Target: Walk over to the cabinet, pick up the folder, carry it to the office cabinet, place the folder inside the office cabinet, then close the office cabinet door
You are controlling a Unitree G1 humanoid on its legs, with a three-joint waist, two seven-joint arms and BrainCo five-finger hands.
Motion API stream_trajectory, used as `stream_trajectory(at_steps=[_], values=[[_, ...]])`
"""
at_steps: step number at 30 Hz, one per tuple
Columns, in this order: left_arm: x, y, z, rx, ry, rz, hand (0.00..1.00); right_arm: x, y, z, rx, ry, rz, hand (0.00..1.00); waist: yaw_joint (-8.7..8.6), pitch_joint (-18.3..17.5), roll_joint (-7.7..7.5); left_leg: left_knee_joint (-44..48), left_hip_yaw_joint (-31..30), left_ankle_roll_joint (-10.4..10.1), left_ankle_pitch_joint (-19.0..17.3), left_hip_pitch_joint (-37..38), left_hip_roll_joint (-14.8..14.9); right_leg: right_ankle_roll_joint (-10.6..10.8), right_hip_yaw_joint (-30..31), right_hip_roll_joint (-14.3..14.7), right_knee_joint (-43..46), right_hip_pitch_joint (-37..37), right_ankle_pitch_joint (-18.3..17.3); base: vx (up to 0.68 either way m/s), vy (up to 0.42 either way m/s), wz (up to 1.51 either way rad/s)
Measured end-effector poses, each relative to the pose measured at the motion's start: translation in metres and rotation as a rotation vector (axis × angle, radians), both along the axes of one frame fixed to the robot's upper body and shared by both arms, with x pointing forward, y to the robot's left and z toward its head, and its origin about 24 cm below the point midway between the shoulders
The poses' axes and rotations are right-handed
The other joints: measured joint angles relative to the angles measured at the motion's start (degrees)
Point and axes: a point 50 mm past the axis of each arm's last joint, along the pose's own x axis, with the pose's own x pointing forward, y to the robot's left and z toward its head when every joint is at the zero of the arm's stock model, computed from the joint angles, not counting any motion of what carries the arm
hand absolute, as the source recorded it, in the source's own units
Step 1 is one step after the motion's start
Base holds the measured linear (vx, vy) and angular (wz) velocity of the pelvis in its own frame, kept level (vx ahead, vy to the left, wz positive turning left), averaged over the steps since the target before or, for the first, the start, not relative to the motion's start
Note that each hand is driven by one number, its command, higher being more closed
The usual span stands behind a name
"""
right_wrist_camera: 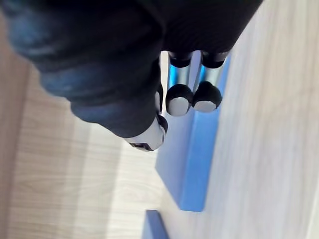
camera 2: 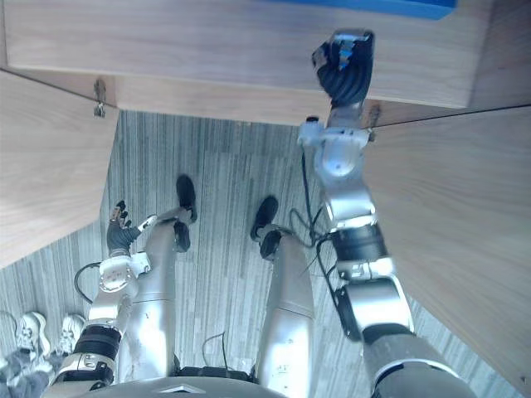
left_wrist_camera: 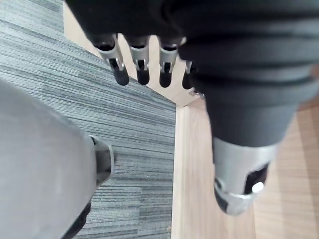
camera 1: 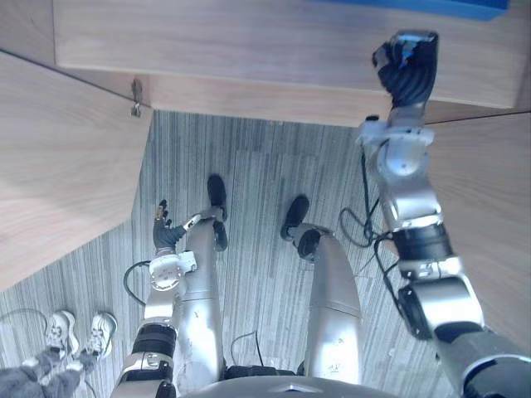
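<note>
An open left door (camera 1: 58, 166) and right door (camera 1: 489, 207) flank the wooden cabinet shelf (camera 1: 249, 41) above grey striped carpet (camera 1: 257, 166), where a person's white shoes (camera 1: 79, 332) stand at the left. The right wrist view shows the blue folder (right_wrist_camera: 192, 164) lying on the shelf just past the right hand (camera 1: 406, 62), whose fingers (right_wrist_camera: 179, 97) are closed and grip nothing. The left hand (camera 1: 163, 228) hangs low, its fingers (left_wrist_camera: 142, 69) relaxed.

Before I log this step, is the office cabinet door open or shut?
Open: the door stands swung outward over the floor.
</note>
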Motion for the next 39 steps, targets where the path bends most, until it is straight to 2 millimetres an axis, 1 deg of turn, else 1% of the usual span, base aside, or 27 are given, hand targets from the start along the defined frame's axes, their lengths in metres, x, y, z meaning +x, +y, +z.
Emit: stream_trajectory(at_steps=[2, 4, 6, 7, 8, 9, 10, 11, 12, 13, 14, 15, 17, 18, 20, 21, 23, 24, 26, 27, 29, 30, 32, 35, 39], values=[[-0.004, 0.0, -0.01, 0.002, 0.048, -0.004, 0.0, -0.015, 0.005, -0.014, 0.036, -0.014, 0.02, 1.0, -0.23, 0.0, -0.05, -1.7, 0.8, 0.1, -0.1, 4.7, 0.4, 0.3, -0.3, 0.3, -2.7, 4.6, 0.8, 0.01, -0.002, -0.25], [-0.007, -0.002, -0.016, 0.008, 0.081, -0.01, 0.0, -0.028, 0.01, -0.024, 0.069, -0.029, 0.048, 1.0, -0.35, -0.1, -0.03, -2.3, 1.8, 0.0, -0.8, 8.6, 0.6, 0.5, -0.2, 0.4, -4.4, 8.4, 1.3, 0.05, 0.003, -0.16], [-0.014, -0.003, -0.025, 0.0, 0.124, -0.017, 0.0, -0.042, 0.024, -0.037, 0.1, -0.026, 0.12, 1.0, -0.66, -0.5, -0.12, -3.1, 2.6, 0.0, -1.7, 13.8, 1.1, 1.3, 0.1, 1.1, -7.3, 13.9, 2.4, 0.08, 0.008, -0.22], [-0.017, -0.003, -0.028, 0.006, 0.139, -0.02, 0.0, -0.045, 0.027, -0.042, 0.105, -0.019, 0.138, 1.0, -0.79, -0.5, -0.18, -3.4, 2.9, 0.2, -1.9, 15.3, 1.2, 1.4, 0.2, 1.3, -8.1, 15.5, 2.5, 0.1, 0.021, -0.21], [-0.022, -0.003, -0.036, 0.015, 0.178, -0.025, 0.0, -0.051, 0.036, -0.054, 0.096, 0.021, 0.186, 1.0, -1.02, -1.5, -0.59, -4.1, 3.6, 0.3, -2.3, 18.0, 1.2, 1.4, 0.7, 1.4, -9.5, 17.9, 3.1, 0.11, 0.032, -0.24], [-0.032, -0.003, -0.047, 0.012, 0.228, -0.017, 0.0, -0.056, 0.045, -0.07, 0.085, 0.081, 0.226, 1.0, -1.32, -4.1, -0.88, -4.9, 4.4, 0.5, -2.8, 19.6, 1.3, 1.8, 1.1, 1.9, -11.5, 19.6, 3.6, 0.13, 0.041, -0.25], [-0.035, -0.003, -0.051, 0.008, 0.249, -0.015, 0.0, -0.059, 0.049, -0.078, 0.068, 0.107, 0.244, 1.0, -1.4, -4.7, -0.96, -5.3, 4.9, 0.5, -3.1, 21.1, 1.5, 2.0, 1.4, 2.2, -12.6, 21.1, 3.9, 0.15, 0.057, -0.34], [-0.043, -0.004, -0.059, 0.009, 0.287, -0.016, 0.0, -0.064, 0.056, -0.092, 0.034, 0.159, 0.275, 1.0, -1.4, -5.3, -1.22, -6.4, 5.9, 0.6, -3.7, 24.7, 1.7, 2.4, 2.0, 2.6, -14.8, 24.6, 4.4, 0.13, 0.056, -0.28], [-0.046, -0.005, -0.063, 0.011, 0.308, -0.016, 0.0, -0.067, 0.059, -0.1, 0.022, 0.189, 0.293, 1.0, -1.47, -5.8, -1.32, -7.0, 6.4, 0.6, -3.9, 26.3, 1.7, 2.6, 2.2, 2.8, -15.8, 26.1, 4.7, 0.2, 0.09, -0.34], [-0.055, -0.004, -0.071, 0.016, 0.352, -0.019, 0.0, -0.073, 0.064, -0.117, -0.003, 0.255, 0.311, 1.0, -1.64, -7.6, -1.76, -8.3, 7.3, 0.6, -4.1, 28.8, 1.6, 2.8, 3.0, 3.1, -17.7, 28.4, 5.1, 0.16, 0.071, -0.27], [-0.064, -0.002, -0.08, 0.03, 0.4, -0.028, 0.0, -0.076, 0.067, -0.137, -0.012, 0.342, 0.326, 1.0, -1.81, -9.3, -2.53, -10.3, 8.1, 0.4, -4.0, 31.4, 1.0, 3.1, 3.5, 3.1, -19.6, 30.4, 5.5, 0.16, 0.063, -0.24], [-0.068, -0.001, -0.084, 0.038, 0.427, -0.036, 0.0, -0.076, 0.068, -0.148, -0.027, 0.392, 0.326, 1.0, -1.9, -10.0, -2.8, -11.5, 8.2, 0.2, -3.9, 32.7, 0.6, 3.2, 3.7, 3.1, -20.6, 31.4, 5.8, 0.13, 0.027, -0.11], [-0.081, 0.002, -0.098, 0.067, 0.519, -0.073, 0.0, -0.075, 0.064, -0.198, -0.1, 0.607, 0.31, 1.0, -3.19, -12.0, -3.23, -16.1, 8.3, -0.2, -2.7, 36.7, -0.9, 3.7, 3.9, 3.1, -24.9, 35.3, 7.0, 0.17, 0.025, 0.03], [-0.083, 0.003, -0.101, 0.074, 0.534, -0.078, 0.0, -0.076, 0.062, -0.21, -0.12, 0.663, 0.303, 1.0, -3.33, -12.3, -3.27, -17.2, 8.3, -0.2, -2.2, 37.5, -1.2, 3.8, 3.9, 3.1, -26.1, 36.2, 7.5, 0.15, 0.019, 0.04], [-0.092, 0.009, -0.107, 0.099, 0.586, -0.092, 0.0, -0.08, 0.052, -0.251, -0.172, 0.858, 0.274, 1.0, -3.72, -13.0, -3.12, -21.4, 8.6, -0.2, -0.3, 40.9, -2.4, 4.0, 3.9, 3.2, -30.2, 39.3, 9.3, 0.1, 0.013, 0.01], [-0.095, 0.011, -0.109, 0.106, 0.599, -0.097, 0.0, -0.082, 0.05, -0.26, -0.19, 0.898, 0.266, 1.0, -3.82, -13.3, -3.09, -22.3, 8.7, -0.2, 0.1, 41.5, -2.6, 4.1, 3.9, 3.3, -31.0, 40.0, 9.8, 0.1, 0.011, -0.03], [-0.108, 0.016, -0.116, 0.125, 0.656, -0.102, 0.0, -0.091, 0.039, -0.293, -0.245, 1.06, 0.228, 1.0, -4.19, -14.1, -3.07, -26.2, 9.3, -0.1, 1.5, 45.1, -3.5, 4.3, 4.2, 3.7, -34.5, 43.3, 11.3, 0.08, 0.011, -0.08], [-0.111, 0.017, -0.118, 0.125, 0.668, -0.102, 0.0, -0.094, 0.036, -0.3, -0.256, 1.094, 0.218, 1.0, -4.2, -14.4, -3.07, -27.1, 9.6, -0.2, 1.8, 46.1, -3.7, 4.4, 4.4, 3.7, -35.4, 44.1, 11.7, 0.06, 0.022, -0.14], [-0.123, 0.017, -0.124, 0.125, 0.713, -0.114, 0.0, -0.107, 0.024, -0.326, -0.285, 1.232, 0.172, 1.0, -4.45, -16.2, -2.87, -30.1, 10.0, 0.1, 2.7, 48.9, -4.5, 4.6, 4.9, 3.8, -38.6, 46.6, 13.0, 0.05, 0.037, -0.11], [-0.126, 0.017, -0.125, 0.126, 0.721, -0.124, 0.0, -0.111, 0.02, -0.331, -0.284, 1.264, 0.159, 1.0, -4.55, -16.7, -2.84, -30.6, 10.0, 0.0, 2.9, 49.3, -4.7, 4.6, 4.9, 3.8, -39.2, 47.1, 13.3, 0.03, 0.043, -0.03], [-0.133, 0.015, -0.13, 0.123, 0.754, -0.14, 0.0, -0.126, 0.008, -0.351, -0.246, 1.388, 0.105, 1.0, -4.55, -17.8, -2.83, -33.1, 10.3, -0.1, 3.8, 51.7, -5.3, 4.7, 5.2, 3.8, -40.9, 49.0, 14.0, 0.0, 0.043, -0.06], [-0.136, 0.015, -0.131, 0.124, 0.769, -0.145, 0.0, -0.132, 0.003, -0.357, -0.225, 1.432, 0.084, 0.0, -4.54, -17.9, -2.83, -34.2, 10.5, 0.0, 4.2, 52.9, -5.6, 4.7, 5.5, 3.8, -41.5, 49.6, 14.2, -0.03, 0.033, -0.14], [-0.144, 0.016, -0.134, 0.126, 0.792, -0.15, 0.0, -0.143, -0.004, -0.367, -0.179, 1.505, 0.043, 0.0, -4.52, -19.3, -2.77, -37.6, 11.3, -0.3, 5.4, 55.0, -6.3, 4.8, 6.7, 3.8, -42.6, 50.0, 14.5, -0.04, 0.033, -0.22], [-0.15, 0.015, -0.137, 0.112, 0.819, -0.165, 0.0, -0.159, -0.012, -0.378, -0.154, 1.591, 0.01, 0.0, -4.7, -20.1, -2.36, -42.1, 11.2, -0.5, 6.9, 57.9, -7.7, 5.1, 8.1, 3.7, -43.5, 50.5, 14.6, -0.02, 0.048, -0.24], [-0.154, 0.014, -0.14, 0.1, 0.842, -0.179, 0.0, -0.171, -0.017, -0.384, -0.092, 1.636, -0.022, 0.0, -5.41, -20.7, -2.28, -42.7, 11.3, -0.2, 6.8, 58.8, -8.4, 5.6, 9.5, 3.3, -44.5, 51.5, 15.0, -0.02, 0.047, -0.06]])
